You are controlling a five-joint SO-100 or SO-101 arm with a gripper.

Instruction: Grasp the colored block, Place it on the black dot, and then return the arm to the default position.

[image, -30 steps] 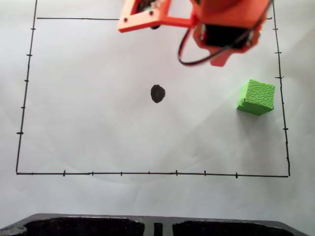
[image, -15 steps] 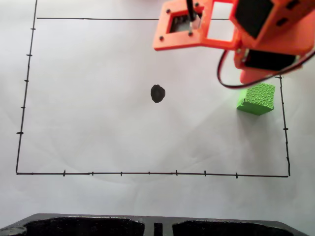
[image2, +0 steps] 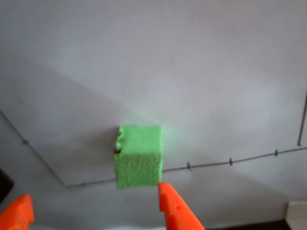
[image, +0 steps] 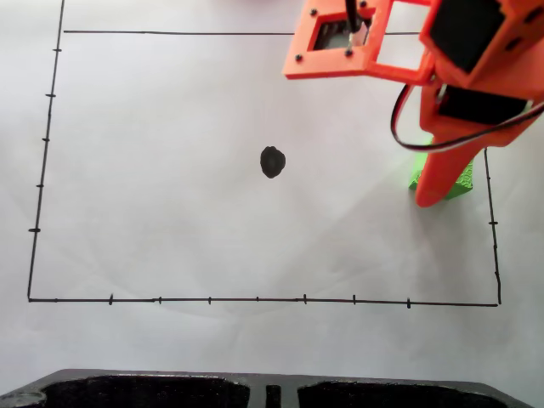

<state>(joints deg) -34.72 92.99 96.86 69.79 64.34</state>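
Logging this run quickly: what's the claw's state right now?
Claw: open, holding nothing; the green block sits on the paper ahead of its fingertips.

surface: white paper [image: 170, 238] | on it: green block [image2: 139, 155], black dot [image: 272, 161]

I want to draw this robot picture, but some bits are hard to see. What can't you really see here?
- Green block: in the fixed view the orange finger covers most of it.
- Pincer: in the wrist view the bottom edge cuts it off, leaving two orange tips.
- Arm: in the fixed view the top and right edges cut it off.
- Whether the pincer touches the block: cannot tell.
- Black tray: the bottom edge of the fixed view cuts it off.
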